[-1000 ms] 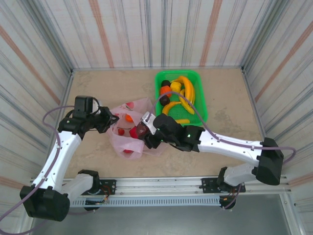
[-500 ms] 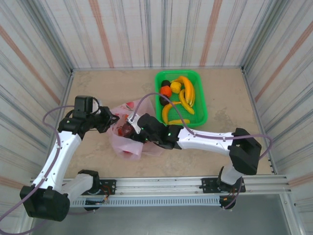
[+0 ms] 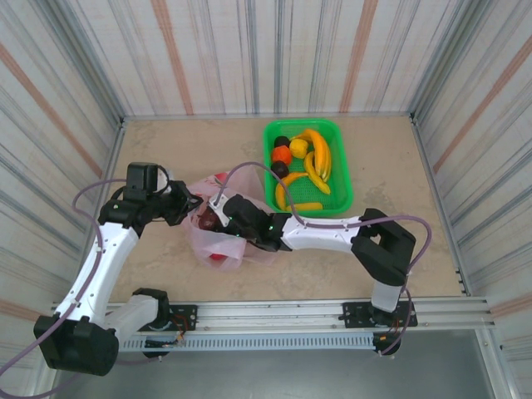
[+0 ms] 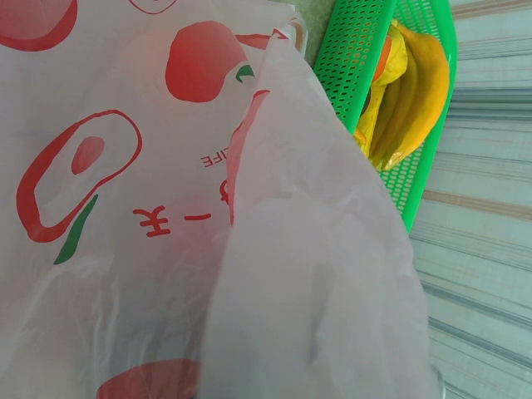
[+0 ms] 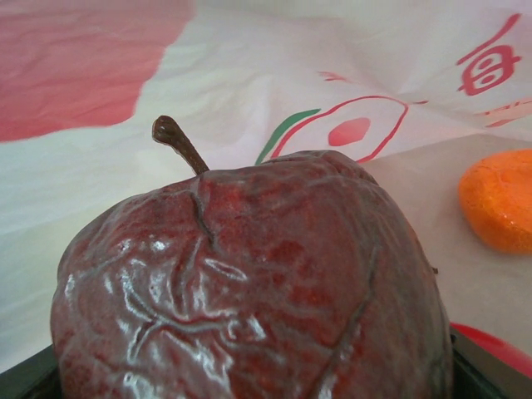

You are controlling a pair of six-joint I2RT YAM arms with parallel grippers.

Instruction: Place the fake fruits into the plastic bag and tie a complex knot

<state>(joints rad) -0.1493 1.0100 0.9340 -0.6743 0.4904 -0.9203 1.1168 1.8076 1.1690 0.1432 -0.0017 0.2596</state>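
Left of centre on the table (image 3: 166, 150), finds the plastic bag (image 3: 224, 248) crumpled, pink and translucent with red fruit prints. Puts the left gripper (image 3: 193, 204) at the bag's upper left rim, jaws pinched tight on the thin film; from the left wrist, shows that film draped close across the lens. Puts the right gripper (image 3: 213, 218) at the bag's mouth, just beside the left one, fingers spread wide around a dark red fruit (image 5: 249, 283) with wrinkled glossy skin and a short brown stem. Shows an orange fruit (image 5: 501, 199) lying on the film beyond it, inside the bag. Leaves the green basket (image 3: 303, 122) just right of the bag, holding yellow bananas (image 3: 318, 158) and a few round fruits (image 3: 282, 154) in orange and dark tones.
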